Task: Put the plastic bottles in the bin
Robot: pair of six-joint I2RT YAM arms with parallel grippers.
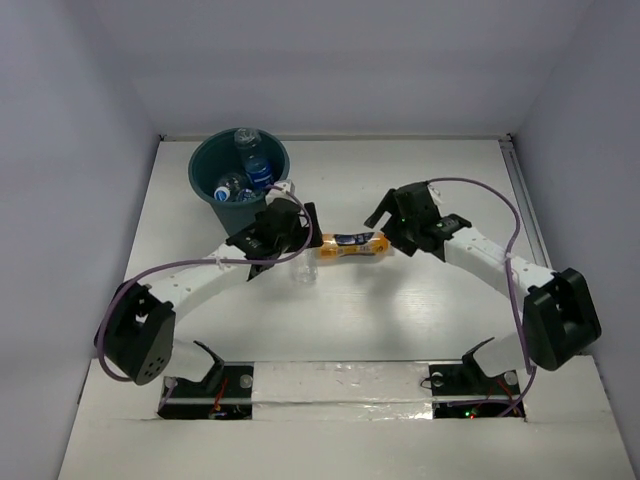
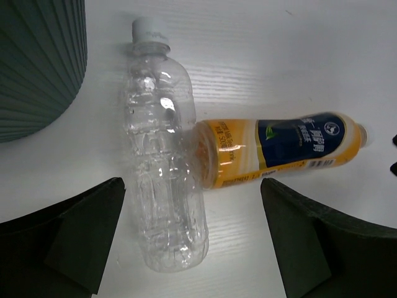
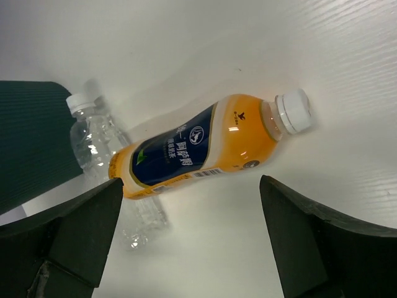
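Below the left gripper [image 2: 192, 205], framed between its dark fingers [image 2: 74, 242], a clear bottle [image 2: 164, 155] lies flat on the white table [image 2: 279, 49], its cap near the bin's wall. The fingers stand wide apart on either side of it and touch nothing. Across from it the right gripper [image 3: 189, 198] is spread just as wide, its fingers [image 3: 322, 236] bracketing the orange bottle [image 3: 205, 149], which also lies on its side, white cap toward the right arm [image 1: 490, 260]. Neither bottle is grasped. The orange one's base butts against the clear one's flank, so the two make a rough T.

Just beside the clear bottle rises the ribbed teal bin [image 1: 200, 180], at the far left of the table, with several clear bottles [image 1: 245, 165] already inside. I'd say the job is well along, with these two the last I can see on the table, and both arms are lining up for a pick. Next, each gripper has to drop over its bottle and close across the body. Since the bottles touch, closing on one may nudge the other.

The left arm [image 1: 190, 280] and the right both reach forward and inward, elbows out, wrists angled down, meeting near the table's middle.
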